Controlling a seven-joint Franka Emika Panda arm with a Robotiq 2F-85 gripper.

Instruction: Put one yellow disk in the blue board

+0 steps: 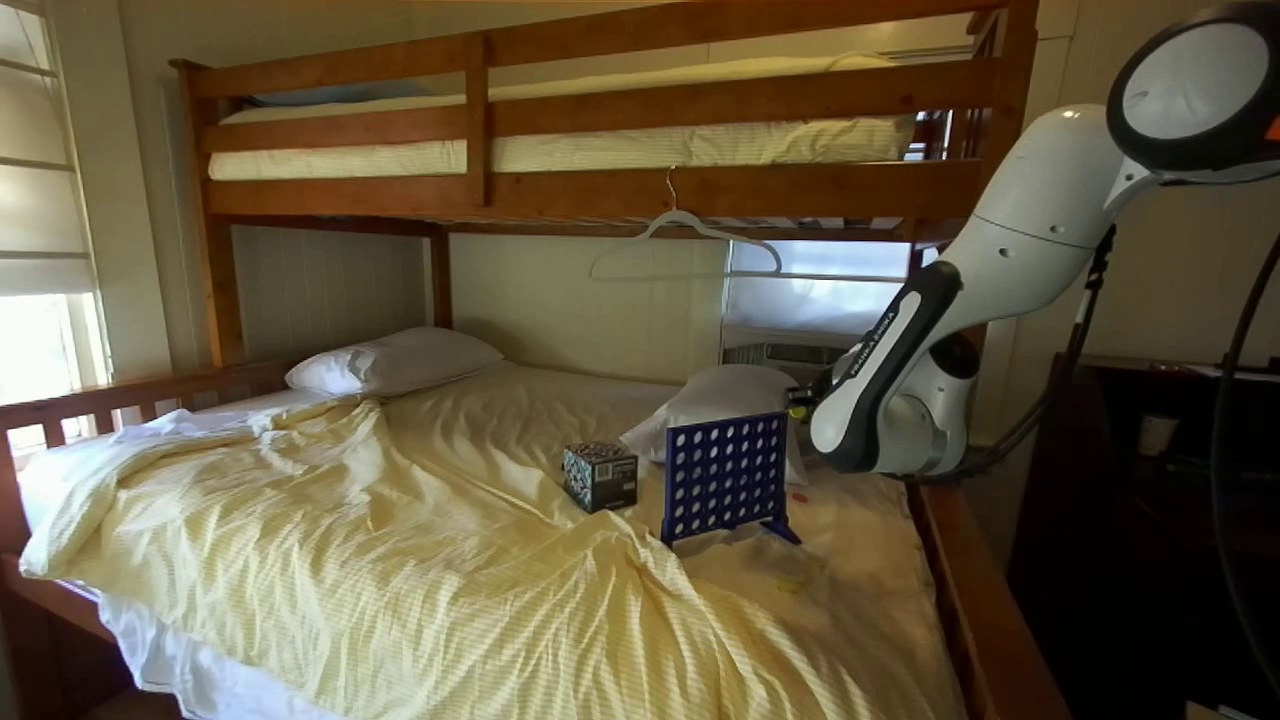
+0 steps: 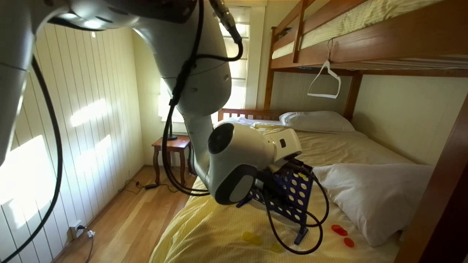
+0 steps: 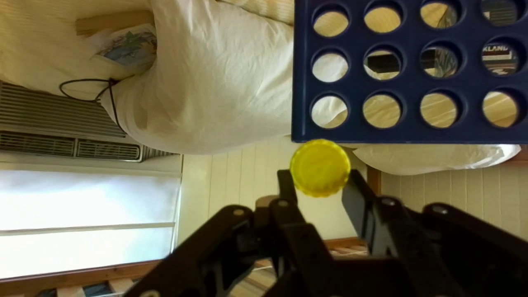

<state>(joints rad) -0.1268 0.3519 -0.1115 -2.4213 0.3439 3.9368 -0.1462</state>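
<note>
Wrist view: the gripper [image 3: 319,178] pinches the yellow disk [image 3: 320,168] by opposite sides of its rim, its face roughly parallel to the blue board [image 3: 410,66], probably so that it can drop in edge-first. Held between the fingertips [image 3: 286,185], the disk is near the board's top edge, by an end column; whether it touches there is hard to judge from this angle.

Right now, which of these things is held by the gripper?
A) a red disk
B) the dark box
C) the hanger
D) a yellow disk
D, because the wrist view shows a yellow disk pinched at the tips of the gripper.
</note>
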